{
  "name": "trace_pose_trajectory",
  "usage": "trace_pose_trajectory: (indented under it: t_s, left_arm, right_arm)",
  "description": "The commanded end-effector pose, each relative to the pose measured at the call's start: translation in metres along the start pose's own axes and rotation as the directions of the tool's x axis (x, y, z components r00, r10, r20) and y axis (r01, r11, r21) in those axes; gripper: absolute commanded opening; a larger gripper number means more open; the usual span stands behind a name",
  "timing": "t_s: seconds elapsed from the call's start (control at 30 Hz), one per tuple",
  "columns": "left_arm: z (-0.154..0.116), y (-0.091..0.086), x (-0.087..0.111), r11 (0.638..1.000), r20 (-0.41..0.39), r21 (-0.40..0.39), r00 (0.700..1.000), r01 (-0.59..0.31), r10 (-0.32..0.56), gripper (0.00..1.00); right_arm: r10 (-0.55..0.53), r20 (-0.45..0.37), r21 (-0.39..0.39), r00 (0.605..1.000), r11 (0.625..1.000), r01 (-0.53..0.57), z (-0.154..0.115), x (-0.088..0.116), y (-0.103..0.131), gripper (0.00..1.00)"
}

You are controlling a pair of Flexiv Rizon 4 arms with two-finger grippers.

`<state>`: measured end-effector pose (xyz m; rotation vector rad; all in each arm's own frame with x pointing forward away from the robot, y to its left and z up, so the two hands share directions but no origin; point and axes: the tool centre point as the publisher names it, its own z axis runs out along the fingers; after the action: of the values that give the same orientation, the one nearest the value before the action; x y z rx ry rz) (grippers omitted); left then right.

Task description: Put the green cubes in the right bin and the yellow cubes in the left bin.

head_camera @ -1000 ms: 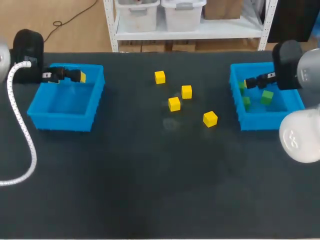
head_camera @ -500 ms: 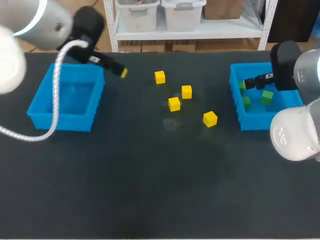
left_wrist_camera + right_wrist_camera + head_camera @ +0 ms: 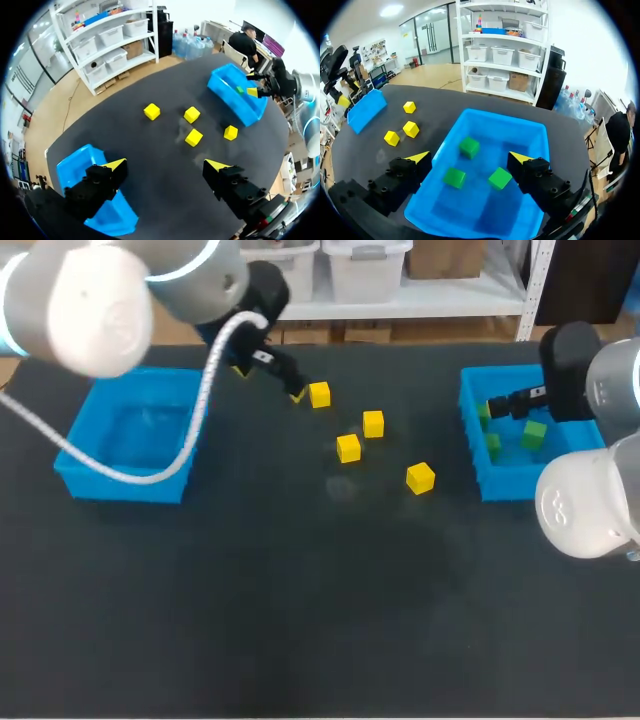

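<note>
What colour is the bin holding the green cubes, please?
Blue; the rectangular plastic bin shows best in the right wrist view.

- The left arm (image 3: 150, 280) is built of fat rounded segments: a glossy white joint cap, then a silver-grey sleeve edged with a thin light-blue ring (image 3: 195, 262), then a black wrist housing (image 3: 265, 290).
- A white ribbed cable (image 3: 205, 380) runs off that wrist in a long loop.
- The right arm (image 3: 610, 390) is of the same make: white dome, grey sleeve, black wrist.
- The left hand (image 3: 165, 164) has two blocky matte-black fingers (image 3: 97, 182) dotted with small round screws, each ending in a bright yellow wedge tip.
- The right hand (image 3: 469, 157) looks alike: black screwed finger blocks, yellow tips.
</note>
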<state>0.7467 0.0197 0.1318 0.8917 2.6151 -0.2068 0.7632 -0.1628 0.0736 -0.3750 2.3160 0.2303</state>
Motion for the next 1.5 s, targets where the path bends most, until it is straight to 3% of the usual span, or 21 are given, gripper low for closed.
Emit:
trace_pose_trajectory:
  t_s: [0.03, 0.3, 0.63, 0.87, 1.5]
  left_arm:
    - [0.02, -0.008, -0.016, 1.0, -0.135, 0.007, 0.991, -0.02, 0.021, 1.0]
    - [0.044, -0.03, -0.02, 0.995, -0.185, 0.048, 0.978, -0.088, 0.096, 1.0]
    - [0.082, -0.065, -0.003, 0.978, -0.275, 0.109, 0.939, -0.181, 0.204, 1.0]
    - [0.099, -0.078, -0.002, 0.968, -0.315, 0.12, 0.916, -0.222, 0.249, 1.0]
    - [0.157, -0.068, -0.01, 0.978, -0.316, 0.04, 0.926, -0.205, 0.207, 1.0]
  right_arm:
    - [0.0, -0.001, 0.0, 1.0, 1.0, 0.0, -0.001, 0.0, 0.0, 1.0]
    - [0.0, -0.001, 0.0, 1.0, 1.0, 0.0, -0.001, 0.0, 0.0, 1.0]
    - [0.0, -0.001, 0.0, 1.0, 1.0, 0.0, -0.001, 0.0, 0.0, 1.0]
    - [0.0, -0.001, 0.0, 1.0, 1.0, 0.0, -0.001, 0.0, 0.0, 1.0]
    - [0.0, -0.001, 0.0, 1.0, 1.0, 0.0, -0.001, 0.0, 0.0, 1.0]
